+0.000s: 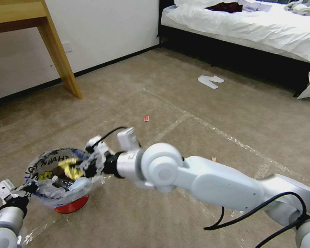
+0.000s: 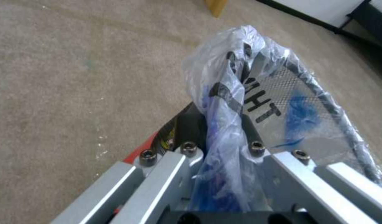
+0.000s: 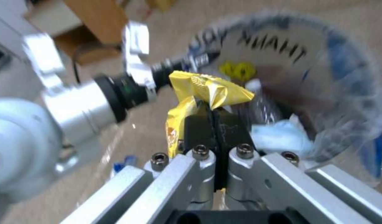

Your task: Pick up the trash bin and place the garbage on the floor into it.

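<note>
Trash bin (image 1: 71, 206): red base mostly hidden by bag. Left hand (image 2: 224, 149) clamps its rim; right hand (image 3: 214, 119) pinches yellow wrapper (image 3: 207, 88) above it.

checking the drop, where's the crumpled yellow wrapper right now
In the head view, low on the left, the crumpled yellow wrapper sits pinched in the right gripper over the bag-lined red trash bin.

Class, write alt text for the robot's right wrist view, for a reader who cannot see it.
The right gripper, fingers shut, pinches a crumpled yellow wrapper over the open mouth of the trash bin, whose clear liner bag shows black lettering. Beside it, the left gripper holds the bin's rim above the carpeted floor.
</note>
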Robot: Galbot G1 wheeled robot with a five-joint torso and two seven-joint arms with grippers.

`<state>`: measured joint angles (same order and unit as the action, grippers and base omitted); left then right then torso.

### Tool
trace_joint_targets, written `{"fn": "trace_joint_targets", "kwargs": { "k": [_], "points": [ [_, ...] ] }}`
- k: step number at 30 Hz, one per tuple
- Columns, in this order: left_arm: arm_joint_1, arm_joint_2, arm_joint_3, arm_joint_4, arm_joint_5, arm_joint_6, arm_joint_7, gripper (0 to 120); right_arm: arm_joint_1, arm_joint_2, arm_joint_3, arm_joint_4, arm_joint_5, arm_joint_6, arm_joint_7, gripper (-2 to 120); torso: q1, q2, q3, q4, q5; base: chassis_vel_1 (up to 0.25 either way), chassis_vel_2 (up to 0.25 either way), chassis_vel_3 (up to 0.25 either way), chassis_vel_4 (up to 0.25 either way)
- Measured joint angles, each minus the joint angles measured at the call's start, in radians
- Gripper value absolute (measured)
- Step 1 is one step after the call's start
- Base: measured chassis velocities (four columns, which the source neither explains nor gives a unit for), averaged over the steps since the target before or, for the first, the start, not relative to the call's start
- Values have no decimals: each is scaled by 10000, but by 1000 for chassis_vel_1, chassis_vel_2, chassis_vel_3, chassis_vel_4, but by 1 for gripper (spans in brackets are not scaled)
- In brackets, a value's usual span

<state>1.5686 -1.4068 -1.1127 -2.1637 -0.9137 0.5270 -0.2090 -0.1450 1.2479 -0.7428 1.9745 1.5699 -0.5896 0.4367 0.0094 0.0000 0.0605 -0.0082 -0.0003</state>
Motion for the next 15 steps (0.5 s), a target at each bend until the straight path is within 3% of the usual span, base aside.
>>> {"fn": "trace_joint_targets", "kwargs": {
  "k": [15],
  "points": [
    [170, 1, -42, -326, 1, 8, 33, 5, 713, 1116, -1284, -2035, -470, -135, -416, 0, 0, 0, 0, -1, 1, 0, 0, 0, 0]
  ]
}}
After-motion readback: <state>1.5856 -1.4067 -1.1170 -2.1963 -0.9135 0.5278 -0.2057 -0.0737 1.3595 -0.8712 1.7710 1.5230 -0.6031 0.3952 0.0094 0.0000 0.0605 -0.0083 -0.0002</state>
